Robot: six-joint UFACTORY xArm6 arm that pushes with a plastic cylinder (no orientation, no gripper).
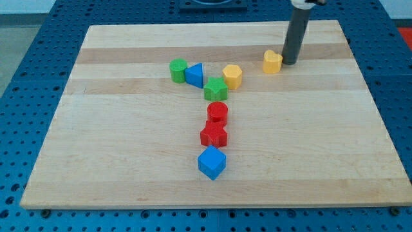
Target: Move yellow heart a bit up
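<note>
The arm is carrying no jaws, only a rod; my tip (290,62) is resting just right of the yellow heart (273,62). The yellow heart is sitting on the desk (116,161), right of the yellow hexagon (232,76).

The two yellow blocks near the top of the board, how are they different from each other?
The yellow heart sits nearer the view's top right, alone, with my tip just to its right. The yellow hexagon block sits lower and further left, next to the green star block. The heart has a notched top; the hexagon has flat sides. Both are yellow, similar in size, and rest flat on the wooden board.
</note>
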